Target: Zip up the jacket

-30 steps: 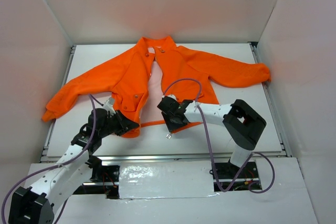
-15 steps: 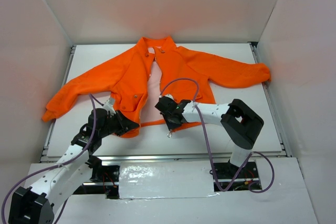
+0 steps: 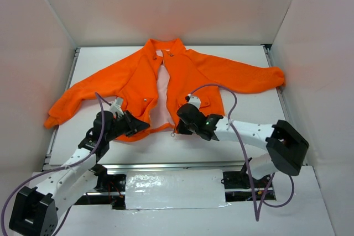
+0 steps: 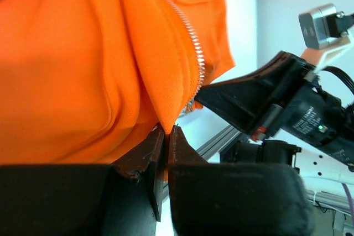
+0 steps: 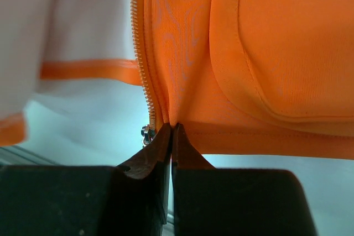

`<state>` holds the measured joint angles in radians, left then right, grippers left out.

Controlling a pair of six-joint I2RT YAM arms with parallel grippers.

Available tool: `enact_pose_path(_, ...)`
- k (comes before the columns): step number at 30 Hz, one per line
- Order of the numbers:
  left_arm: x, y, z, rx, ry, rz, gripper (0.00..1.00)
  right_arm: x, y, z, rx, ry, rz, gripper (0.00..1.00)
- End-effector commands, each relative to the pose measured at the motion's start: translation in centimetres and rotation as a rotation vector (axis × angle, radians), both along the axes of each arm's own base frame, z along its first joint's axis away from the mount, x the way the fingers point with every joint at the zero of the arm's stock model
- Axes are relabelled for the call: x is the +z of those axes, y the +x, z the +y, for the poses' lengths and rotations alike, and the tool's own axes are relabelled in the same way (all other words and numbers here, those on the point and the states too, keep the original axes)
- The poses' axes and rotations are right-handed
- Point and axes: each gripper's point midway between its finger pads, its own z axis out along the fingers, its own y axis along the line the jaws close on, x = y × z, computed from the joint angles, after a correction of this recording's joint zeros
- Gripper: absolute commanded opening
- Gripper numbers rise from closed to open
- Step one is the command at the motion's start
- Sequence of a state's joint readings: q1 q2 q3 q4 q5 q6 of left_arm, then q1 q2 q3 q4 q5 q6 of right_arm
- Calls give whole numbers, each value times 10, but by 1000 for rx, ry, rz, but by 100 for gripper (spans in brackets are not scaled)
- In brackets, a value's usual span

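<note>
The bright orange long-sleeved fabric jacket (image 3: 191, 73) lies flat in the middle of the white table (image 3: 99, 59), with its collar far, its hem near, and its front open with a narrow gap between the panels. The left gripper (image 4: 166, 131) is clamped on the left panel's near hem corner, at the foot of its silver zipper teeth (image 4: 194, 64). The right gripper (image 5: 172, 129) pinches the right panel's hem corner just beside the small metal zipper slider (image 5: 147, 134). The step in hand looks like bringing the two bottom ends together, and next the left end probably needs lining up and feeding into the slider before any pull toward the collar.
</note>
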<state>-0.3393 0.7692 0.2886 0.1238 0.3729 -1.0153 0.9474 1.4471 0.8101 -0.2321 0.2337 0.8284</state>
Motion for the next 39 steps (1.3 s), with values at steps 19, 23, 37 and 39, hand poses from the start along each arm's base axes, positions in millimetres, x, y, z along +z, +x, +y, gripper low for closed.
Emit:
enact_pose_path(19,47,27,-38,-81,-42,-391,0,65,-12,50,-140,350,-94,0)
enact_pose_path(23,44,25,-46,-105,-45,-386,0,69,-12,54,-97,352,-117,0)
enact_pose_path(37,45,18,-53,-127,-72,-394,0,85,-11,57,-47,407,-188,0)
enact_pose_path(39,43,18,-54,-126,-72,-387,0,86,-11,54,-57,410,-195,0)
